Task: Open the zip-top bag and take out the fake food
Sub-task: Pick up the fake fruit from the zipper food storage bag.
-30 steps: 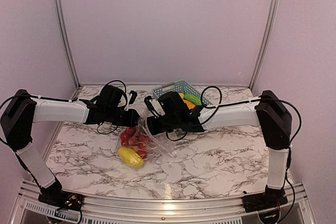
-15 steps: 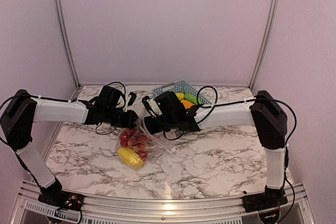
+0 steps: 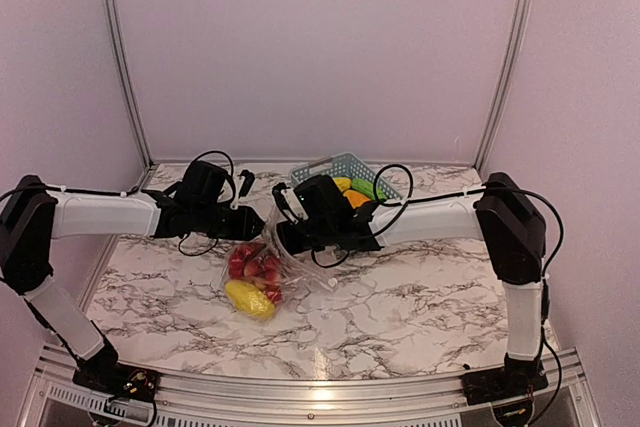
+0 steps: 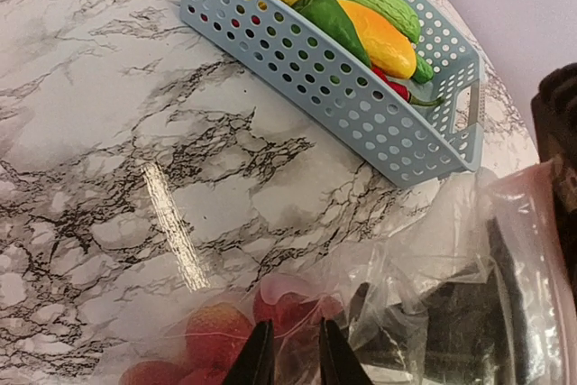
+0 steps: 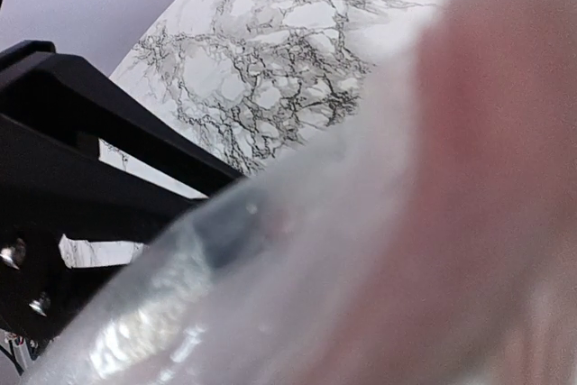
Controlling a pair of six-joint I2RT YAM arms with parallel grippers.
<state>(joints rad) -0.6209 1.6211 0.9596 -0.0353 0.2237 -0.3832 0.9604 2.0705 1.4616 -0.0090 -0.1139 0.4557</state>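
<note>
Left wrist: crinkled clear zip-top bag (image 4: 424, 241)

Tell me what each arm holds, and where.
Only the right arm holds the zip-top bag by plastic near its mouth: left fingers are part open at one side; right fingers, shut, apparently pinch the other.

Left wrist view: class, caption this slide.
Blue perforated plastic basket holds toy vegetables; clear crinkly zip-top bag contains red toy fruits.

We see blurred zip-top bag (image 5: 379, 223) plastic from the right wrist, hiding the fingers of the right gripper (image 3: 284, 237); the red fruits (image 4: 216, 335) run off-frame.
</note>
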